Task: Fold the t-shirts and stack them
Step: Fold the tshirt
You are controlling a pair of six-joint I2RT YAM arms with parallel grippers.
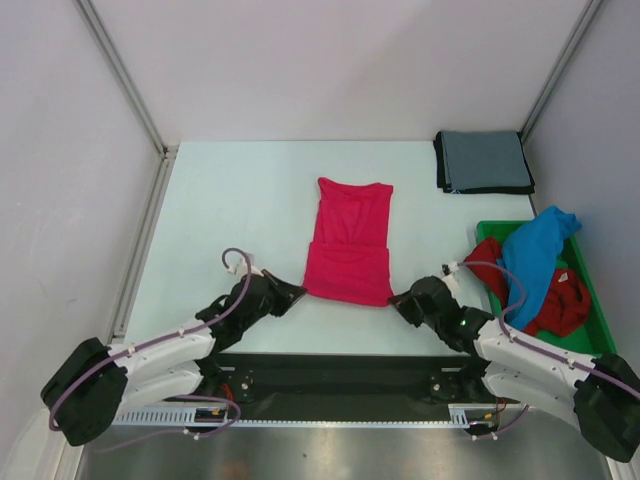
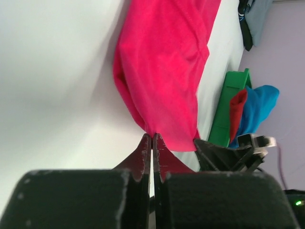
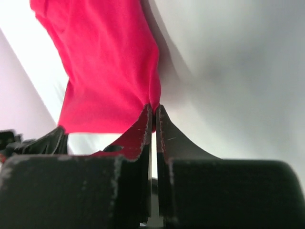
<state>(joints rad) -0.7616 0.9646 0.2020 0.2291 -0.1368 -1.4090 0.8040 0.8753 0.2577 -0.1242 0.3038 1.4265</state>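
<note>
A bright pink-red t-shirt (image 1: 349,243) lies partly folded in the middle of the table. My left gripper (image 1: 296,294) is shut on its near left corner (image 2: 151,132). My right gripper (image 1: 398,300) is shut on its near right corner (image 3: 153,106). A grey-blue t-shirt (image 1: 485,161) lies folded at the far right. A bright blue t-shirt (image 1: 536,252) and a darker red one (image 1: 558,302) lie crumpled in the green tray (image 1: 594,300).
The green tray stands at the right edge, close behind my right arm; it also shows in the left wrist view (image 2: 227,104). White walls with metal rails (image 1: 140,230) bound the table on the left, back and right.
</note>
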